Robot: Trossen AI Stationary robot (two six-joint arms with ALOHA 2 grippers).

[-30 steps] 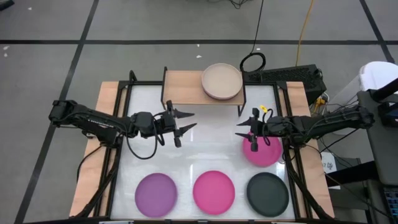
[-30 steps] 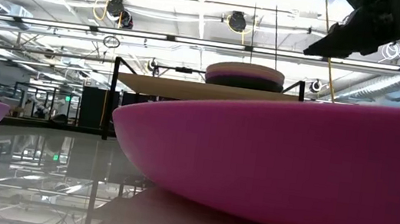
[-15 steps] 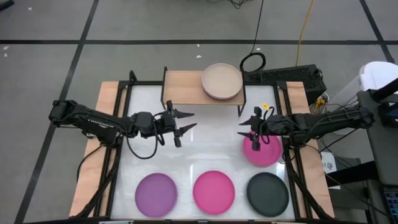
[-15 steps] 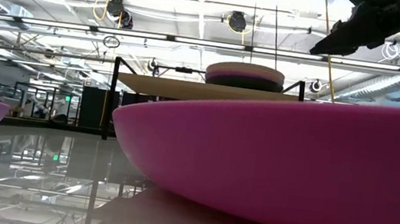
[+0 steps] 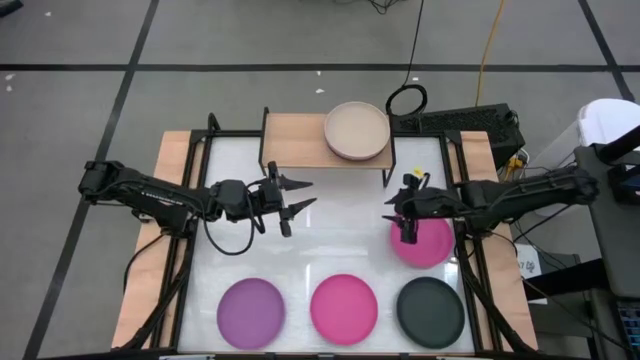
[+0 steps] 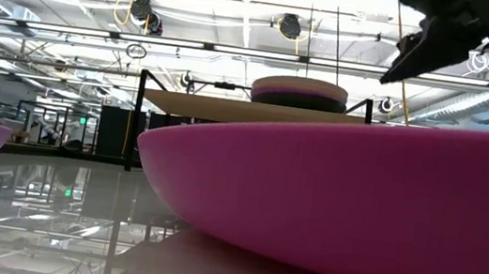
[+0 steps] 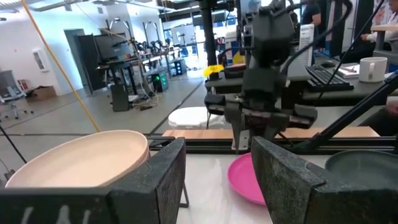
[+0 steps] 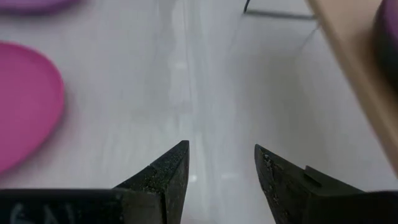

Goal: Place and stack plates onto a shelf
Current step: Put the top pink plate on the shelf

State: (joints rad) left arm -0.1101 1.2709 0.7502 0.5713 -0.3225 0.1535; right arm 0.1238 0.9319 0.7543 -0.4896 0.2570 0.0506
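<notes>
Right pincer (image 5: 400, 215) open, nothing held, hovering at the left edge of the magenta plate (image 5: 425, 243) on the table's (image 5: 340, 235) right side. Left pincer (image 5: 300, 195) parked mid-table left, fingers spread, empty. Shelf (image 5: 300, 140) at the table's far edge, carrying a plate stack at its right end, beige plate (image 5: 356, 130) on top; in the low view a purple layer visible under it. Front row on table: purple plate (image 5: 251, 312), pink plate (image 5: 344, 307), dark grey plate (image 5: 431, 310), well apart from each other.
</notes>
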